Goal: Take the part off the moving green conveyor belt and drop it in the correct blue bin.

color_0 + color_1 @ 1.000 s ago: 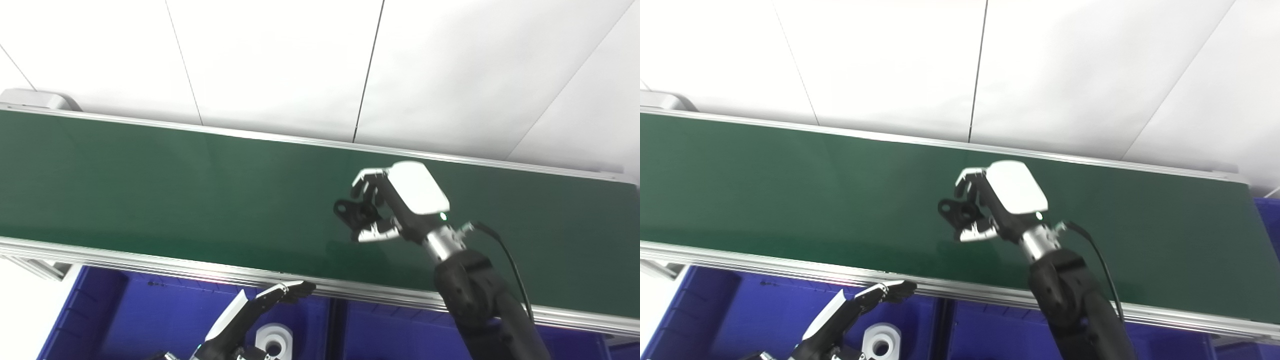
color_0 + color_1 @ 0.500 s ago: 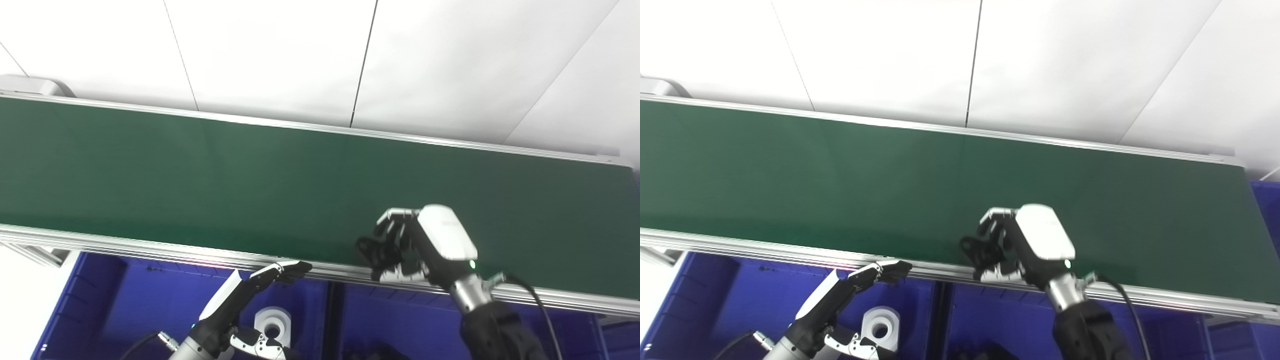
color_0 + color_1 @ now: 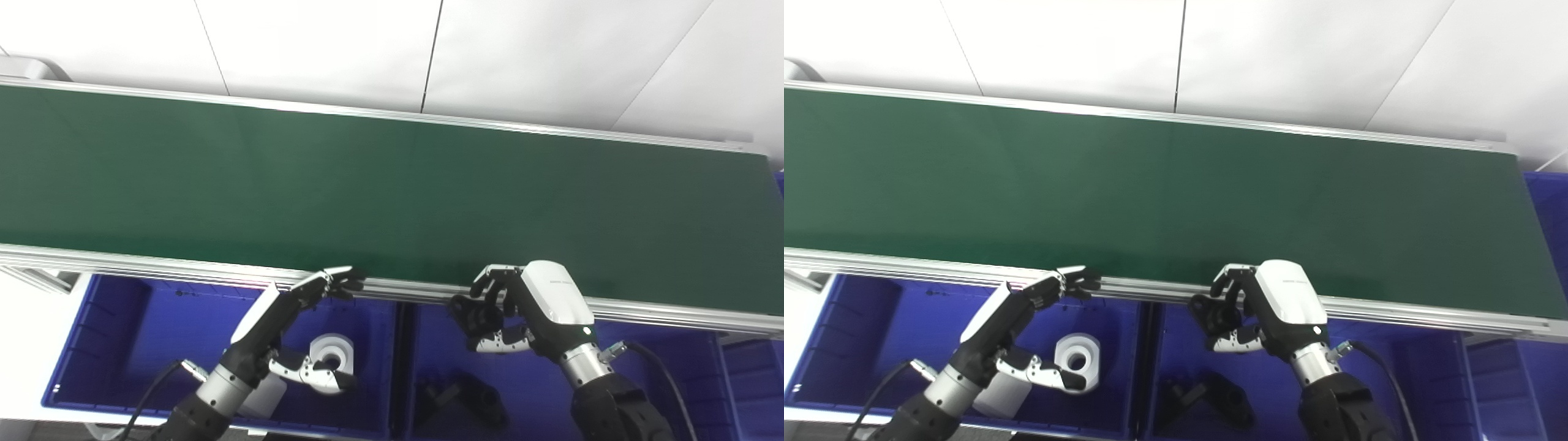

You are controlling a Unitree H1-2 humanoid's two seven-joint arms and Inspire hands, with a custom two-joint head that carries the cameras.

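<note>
the right hand [image 3: 527, 309] hangs just off the near rail of the green conveyor belt [image 3: 367, 184], over the right blue bin [image 3: 686, 392] — its fingers curled tight around a small black part [image 3: 468, 312], which sits clear of the belt and above the bin. down in that bin lie other black parts [image 3: 459, 398]. the left hand [image 3: 282, 324] is held flat with fingers spread, holding nothing, fingertips near the rail, above the left blue bin [image 3: 122, 343] where a white ring-shaped part [image 3: 331, 361] rests.
</note>
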